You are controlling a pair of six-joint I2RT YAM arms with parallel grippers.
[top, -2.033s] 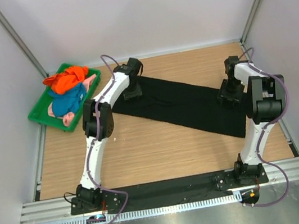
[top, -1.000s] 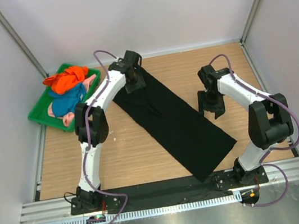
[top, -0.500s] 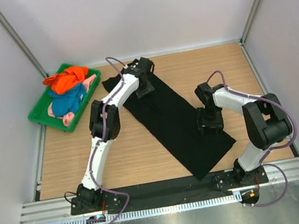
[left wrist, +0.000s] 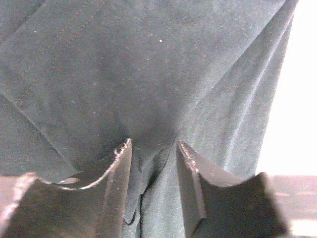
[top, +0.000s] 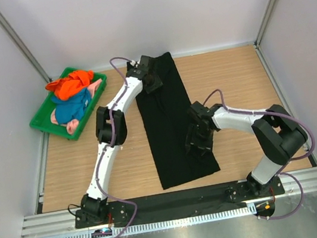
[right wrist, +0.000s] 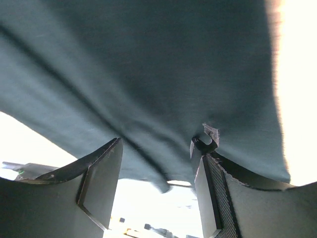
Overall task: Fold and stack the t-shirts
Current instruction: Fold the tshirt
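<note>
The black t-shirt (top: 168, 123) lies folded into a long narrow strip, running from the back wall toward the near edge of the table. My left gripper (top: 151, 82) stands on its far end, open. Its fingertips press into the cloth (left wrist: 148, 64), and a wrinkle sits between them (left wrist: 153, 144). My right gripper (top: 197, 142) is open at the strip's right edge near the front. In the right wrist view the cloth (right wrist: 148, 64) hangs across its spread jaws (right wrist: 157, 144), with the hem between them. Orange (top: 70, 84), blue (top: 72, 107) and pink (top: 72, 125) t-shirts lie heaped in the tray.
The green tray (top: 42, 126) sits at the far left against the side wall. White walls with metal posts close in the wooden table (top: 242, 75) on three sides. A black mat (top: 177, 199) and both arm bases line the near edge.
The black t-shirt has swung from a diagonal to nearly straight front to back. My right gripper slid left and nearer with its end; my left gripper shifted slightly toward the back wall.
</note>
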